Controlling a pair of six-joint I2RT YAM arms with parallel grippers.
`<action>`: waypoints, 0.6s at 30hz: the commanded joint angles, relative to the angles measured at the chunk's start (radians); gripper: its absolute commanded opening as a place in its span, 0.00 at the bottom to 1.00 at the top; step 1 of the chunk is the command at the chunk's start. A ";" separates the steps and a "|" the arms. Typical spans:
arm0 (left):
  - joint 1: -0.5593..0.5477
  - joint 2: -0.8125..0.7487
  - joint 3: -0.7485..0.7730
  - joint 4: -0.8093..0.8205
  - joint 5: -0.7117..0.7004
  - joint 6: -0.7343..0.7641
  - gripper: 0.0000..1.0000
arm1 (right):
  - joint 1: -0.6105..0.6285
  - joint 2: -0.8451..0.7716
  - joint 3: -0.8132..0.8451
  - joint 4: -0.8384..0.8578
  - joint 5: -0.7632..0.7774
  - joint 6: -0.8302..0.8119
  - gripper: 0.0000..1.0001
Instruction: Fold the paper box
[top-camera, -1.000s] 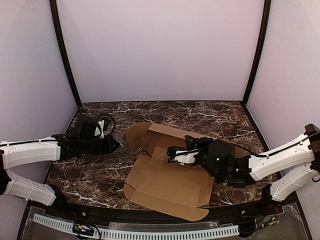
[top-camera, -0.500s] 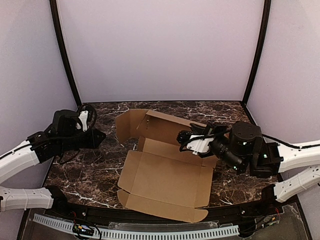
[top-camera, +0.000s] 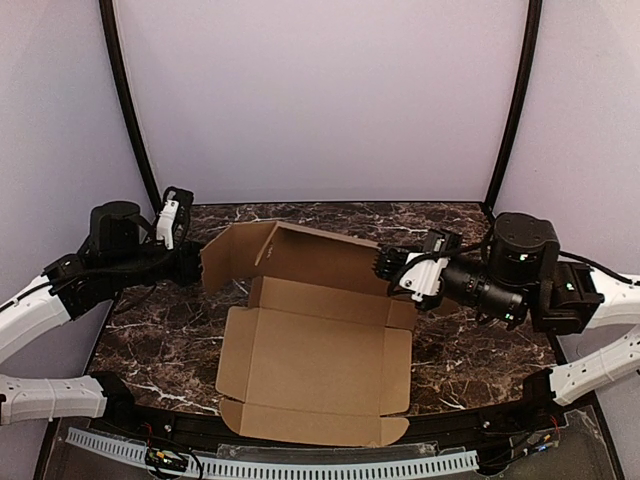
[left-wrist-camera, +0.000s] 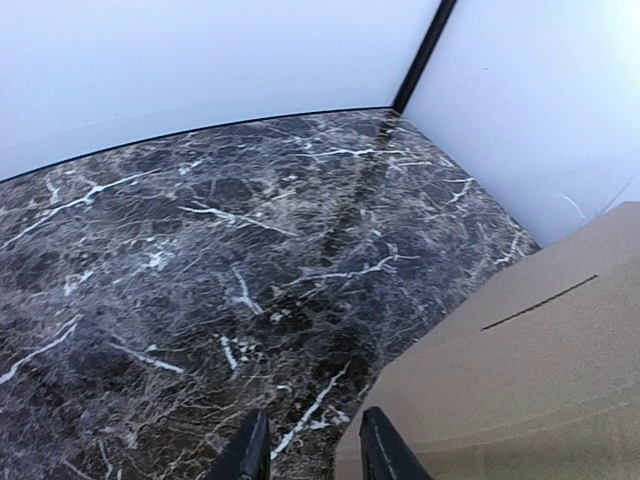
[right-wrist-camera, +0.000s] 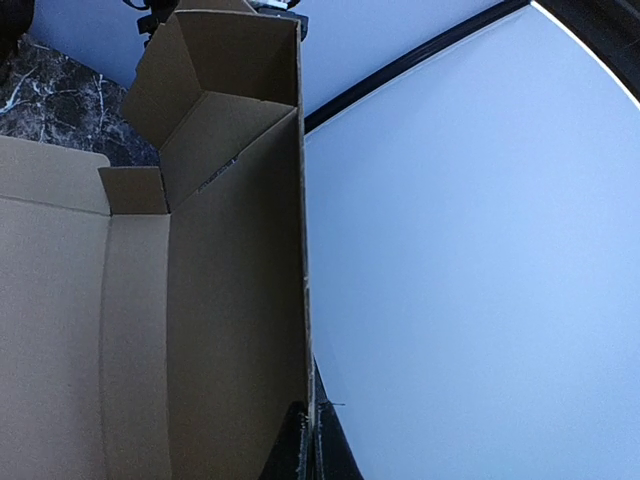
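The paper box (top-camera: 310, 360) is a brown die-cut sheet lying open on the marble table (top-camera: 470, 350), with its back wall (top-camera: 320, 260) raised upright and a side flap (top-camera: 228, 255) angled forward at the left. My right gripper (top-camera: 392, 266) is shut on the top edge of the back wall near its right end. The right wrist view shows the wall (right-wrist-camera: 220, 300) edge-on, pinched between the fingers (right-wrist-camera: 299, 450). My left gripper (top-camera: 192, 263) is open and empty just left of the side flap. The left wrist view shows cardboard (left-wrist-camera: 520, 370) beside the right finger (left-wrist-camera: 382, 450).
White enclosure walls (top-camera: 320, 100) and black corner posts (top-camera: 130, 120) ring the table. A perforated white rail (top-camera: 300, 468) runs along the near edge. Bare marble (left-wrist-camera: 200, 250) lies ahead of the left gripper.
My right gripper has risen and drawn back to the right, standing the back wall upright. The sheet has slid left. My left gripper has risen beside the side flap.
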 joint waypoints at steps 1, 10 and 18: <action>0.004 -0.003 0.029 0.021 0.207 0.073 0.32 | 0.011 -0.007 0.031 -0.021 -0.033 0.040 0.00; 0.004 -0.014 0.008 -0.010 0.324 0.042 0.38 | 0.011 0.060 0.038 0.008 0.041 0.052 0.00; 0.004 0.003 -0.043 -0.025 0.346 -0.060 0.36 | 0.010 0.110 0.042 0.058 0.074 0.047 0.00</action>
